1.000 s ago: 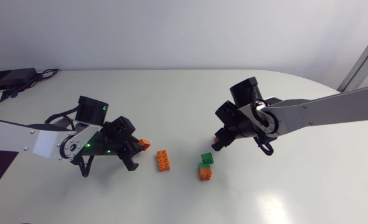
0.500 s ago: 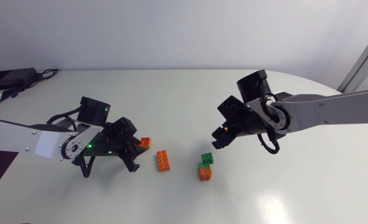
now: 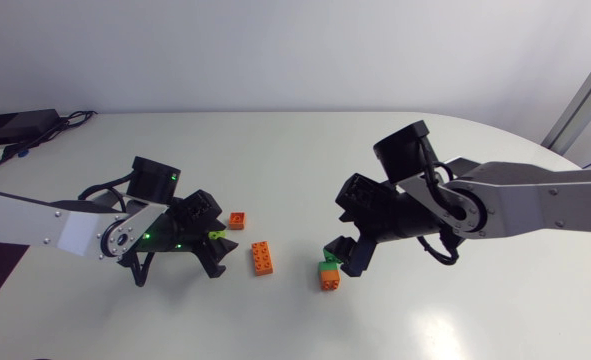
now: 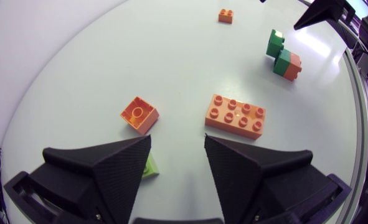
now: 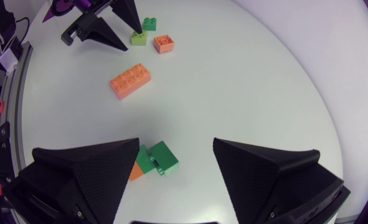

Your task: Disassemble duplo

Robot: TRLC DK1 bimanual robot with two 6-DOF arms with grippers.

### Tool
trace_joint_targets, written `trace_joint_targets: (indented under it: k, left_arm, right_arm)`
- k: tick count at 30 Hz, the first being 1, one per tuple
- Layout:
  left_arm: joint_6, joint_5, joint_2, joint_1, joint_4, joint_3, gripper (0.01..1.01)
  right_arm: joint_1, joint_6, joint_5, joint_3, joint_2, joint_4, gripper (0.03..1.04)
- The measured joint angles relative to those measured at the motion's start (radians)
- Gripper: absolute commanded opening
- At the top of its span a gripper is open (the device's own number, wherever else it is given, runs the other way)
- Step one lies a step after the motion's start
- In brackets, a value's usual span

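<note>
Head view: duplo [image 3: 329, 276] on white table [image 3: 275, 150].

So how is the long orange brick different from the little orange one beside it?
The long orange brick is oblong; the small orange brick is roughly square. The long orange brick shows eight studs on top, while the small orange brick shows a ring, so it seems flipped over. The small orange brick also lies nearer the left hand. Both are orange and lie loose, ungripped.
</note>
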State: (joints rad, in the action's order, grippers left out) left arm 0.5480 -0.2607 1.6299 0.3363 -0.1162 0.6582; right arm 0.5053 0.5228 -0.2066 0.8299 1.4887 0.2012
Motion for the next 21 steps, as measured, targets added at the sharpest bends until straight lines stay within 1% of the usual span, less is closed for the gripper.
trace_joint_targets:
  k: [2,6,11,13,21]
  left_arm:
    - [0.0,0.0,0.0,0.0,0.0,0.0,0.685]
    - [0.0,0.0,-0.001,0.0,0.0,0.0,0.685]
    - [0.0,0.0,-0.001,0.0,0.0,0.0,0.685]
    - [0.0,0.0,-0.001,0.0,0.0,0.0,0.685]
    - [0.0,0.0,-0.003,0.0,0.0,0.0,0.685]
  right_arm:
    - [-0.002,0.019,0.0,0.0,0.005,0.005,0.87]
    - [-0.001,0.048,0.0,0.0,0.021,0.015,0.87]
    - [-0.001,0.082,-0.005,0.0,0.039,0.061,0.87]
    - [0.0,0.093,-0.005,0.0,0.044,0.063,0.87]
    - [0.0,0.107,-0.007,0.0,0.066,0.066,0.87]
